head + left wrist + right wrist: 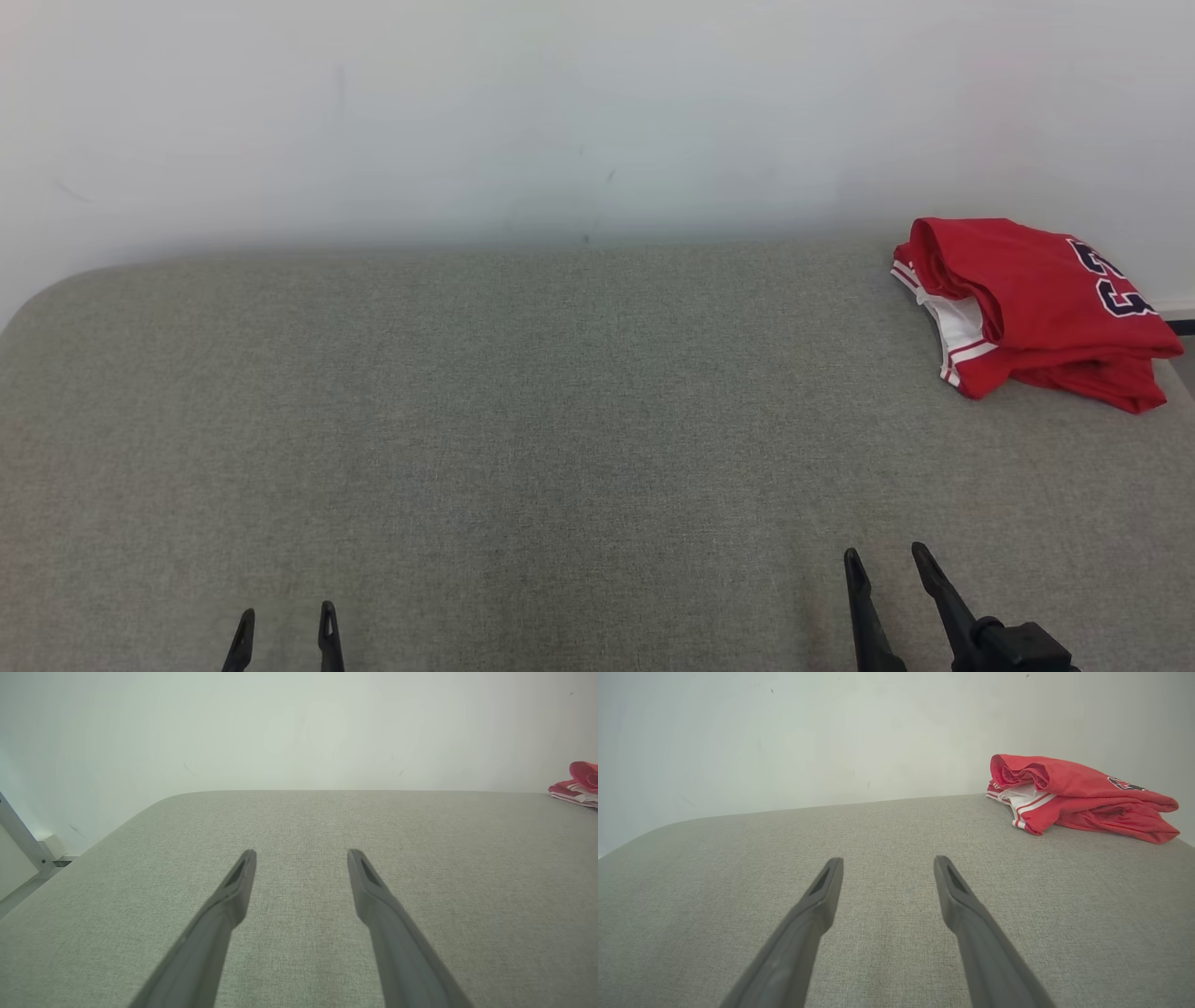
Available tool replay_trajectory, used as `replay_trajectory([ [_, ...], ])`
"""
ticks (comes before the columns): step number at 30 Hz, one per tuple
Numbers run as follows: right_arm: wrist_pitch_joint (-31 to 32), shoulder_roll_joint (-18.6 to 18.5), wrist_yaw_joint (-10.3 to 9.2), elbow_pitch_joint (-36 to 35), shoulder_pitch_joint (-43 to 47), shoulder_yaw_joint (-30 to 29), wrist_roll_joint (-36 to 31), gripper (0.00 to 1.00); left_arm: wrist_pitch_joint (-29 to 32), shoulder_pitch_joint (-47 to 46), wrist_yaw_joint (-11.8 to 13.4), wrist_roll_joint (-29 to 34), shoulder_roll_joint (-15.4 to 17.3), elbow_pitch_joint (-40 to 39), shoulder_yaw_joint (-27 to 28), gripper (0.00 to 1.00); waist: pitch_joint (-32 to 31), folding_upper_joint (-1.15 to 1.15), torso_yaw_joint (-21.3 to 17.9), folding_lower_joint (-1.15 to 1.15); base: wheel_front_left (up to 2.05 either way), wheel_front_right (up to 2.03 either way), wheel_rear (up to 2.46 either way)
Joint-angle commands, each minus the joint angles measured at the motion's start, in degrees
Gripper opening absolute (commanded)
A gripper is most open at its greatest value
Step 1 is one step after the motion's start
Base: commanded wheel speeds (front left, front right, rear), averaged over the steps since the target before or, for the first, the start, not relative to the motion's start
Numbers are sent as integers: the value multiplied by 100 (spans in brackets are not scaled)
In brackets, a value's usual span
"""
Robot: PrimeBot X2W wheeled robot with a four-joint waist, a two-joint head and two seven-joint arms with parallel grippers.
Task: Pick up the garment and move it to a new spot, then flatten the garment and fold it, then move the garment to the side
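The garment [1032, 308] is a red jersey with white trim and dark numerals, lying folded in a loose pile at the far right corner of the grey fabric table [523, 411]. The right wrist view shows the garment [1078, 798] ahead and to the right; a sliver of the garment [579, 784] sits at the right edge of the left wrist view. My left gripper [285, 616] stands open at the near left edge, nothing between its fingers. My right gripper [887, 555] is open at the near right, well short of the garment.
A pale wall [560, 112] rises directly behind the table's far edge. The table's far left corner is rounded. A metal frame leg [23, 844] and floor lie beyond that left edge in the left wrist view.
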Motion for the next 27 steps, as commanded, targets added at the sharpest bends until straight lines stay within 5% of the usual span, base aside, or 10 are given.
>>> replay_trajectory([
  [1, -6, 13, -11, 9, 58, -13, 14, 100, -16, 96, -4, 50, -6, 8, -22, 100, 1, 0, -4, 0, 0, 0, 0],
  [11, -6, 14, -11, -16, 41, -11, 28, 100, -16, 108, 9, 71, -6, 82, -61, 100, -6, 0, -22, 0, 0, 0, 0],
  [12, 0, 0, 0, -7, 3, -9, 1, 0, 0, 24, 6, 69, 0, 86, -67, 0, -6, 0, -22, 0, 0, 0, 0],
  [17, 26, 0, 0, 202, 86, -5, 63, 0, 36, 5, 2, 0, -13, 332, -70, 0, -6, 0, -25, 0, 0, 0, 0],
  [27, 306, -11, -1, 171, -56, -101, 1235, 0, 342, -201, -96, -1207, -11, 370, 26, 0, 7, 0, -43, 0, 0, 0, 0],
])
